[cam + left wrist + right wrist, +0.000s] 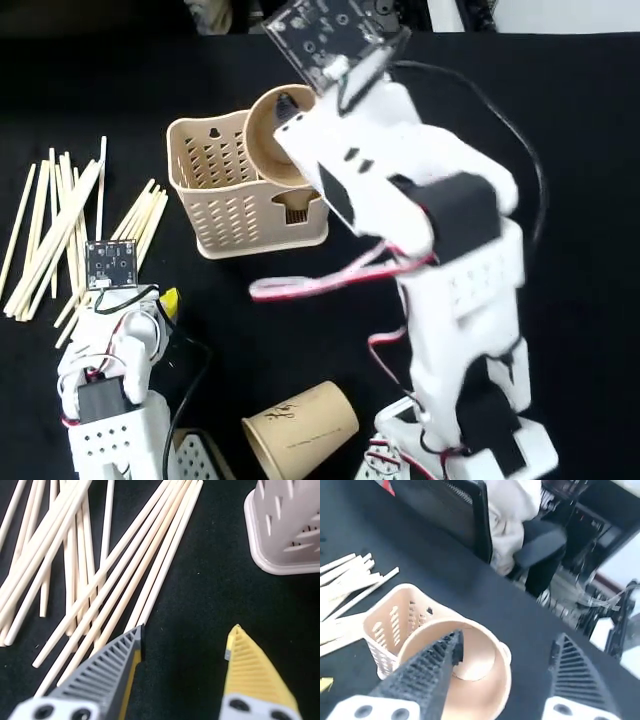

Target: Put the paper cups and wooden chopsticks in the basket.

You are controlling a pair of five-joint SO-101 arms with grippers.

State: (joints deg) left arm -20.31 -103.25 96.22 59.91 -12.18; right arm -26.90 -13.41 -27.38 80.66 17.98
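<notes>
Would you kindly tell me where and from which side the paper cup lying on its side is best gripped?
I would grip the paper cup across its side wall, about midway along, coming straight down from above. It lies on its side on the black table, so the curved wall faces up and bare table flanks it for the fingers.

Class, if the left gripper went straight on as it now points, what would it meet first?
Probably bare table, between chopsticks and basket; its grey jaw might clip the chopsticks. Depth is unclear.
</notes>
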